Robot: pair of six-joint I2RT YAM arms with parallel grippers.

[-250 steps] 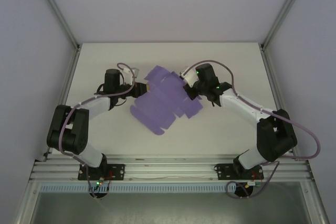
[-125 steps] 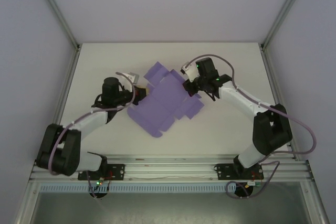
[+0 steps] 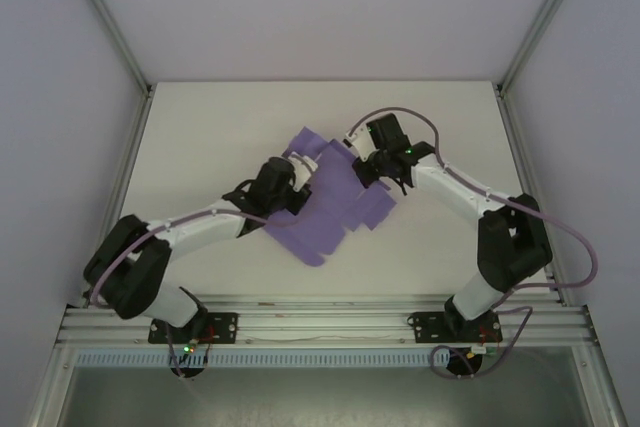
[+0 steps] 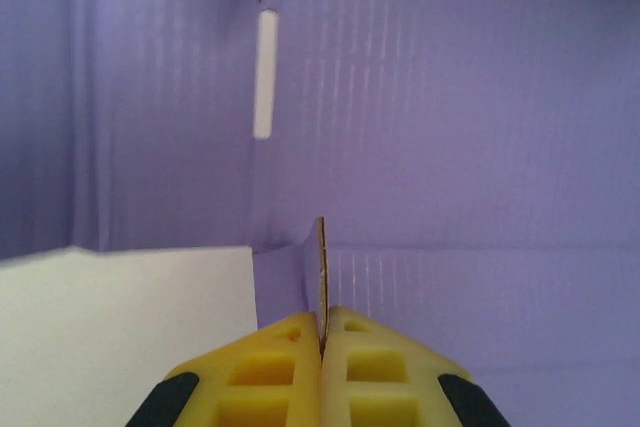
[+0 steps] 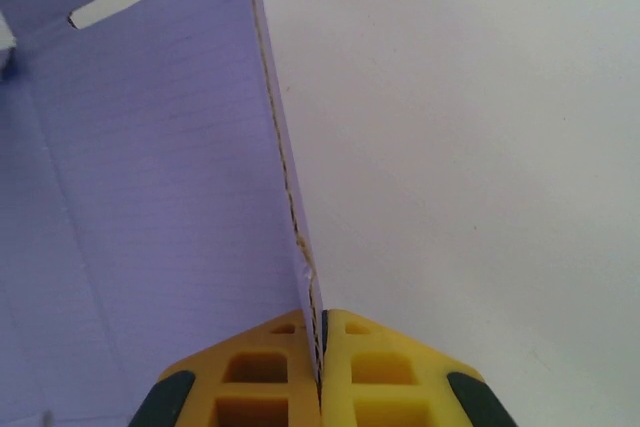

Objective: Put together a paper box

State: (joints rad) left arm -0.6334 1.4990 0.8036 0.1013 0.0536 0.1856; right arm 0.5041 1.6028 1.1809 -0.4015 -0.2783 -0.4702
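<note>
The paper box (image 3: 335, 209) is a flat purple die-cut sheet with flaps, lying partly raised in the middle of the white table. My left gripper (image 3: 298, 185) is at its left side, shut on a thin upright flap edge. In the left wrist view the yellow fingers (image 4: 280, 367) pinch that edge, with the paper box (image 4: 450, 147) spread beyond. My right gripper (image 3: 358, 163) is at the sheet's upper right, shut on another edge. In the right wrist view the right gripper (image 5: 318, 347) clamps the paper box (image 5: 150, 197), which rises to its left.
The white table (image 3: 200, 127) is bounded by grey walls and slanted aluminium posts (image 3: 110, 32). A metal rail (image 3: 320, 322) with both arm bases runs along the near edge. White slots (image 4: 264, 72) are cut in the sheet.
My left arm has swung right and stretched out over the sheet's left part. The sheet has shifted a little to the right and turned. My right gripper has barely moved.
</note>
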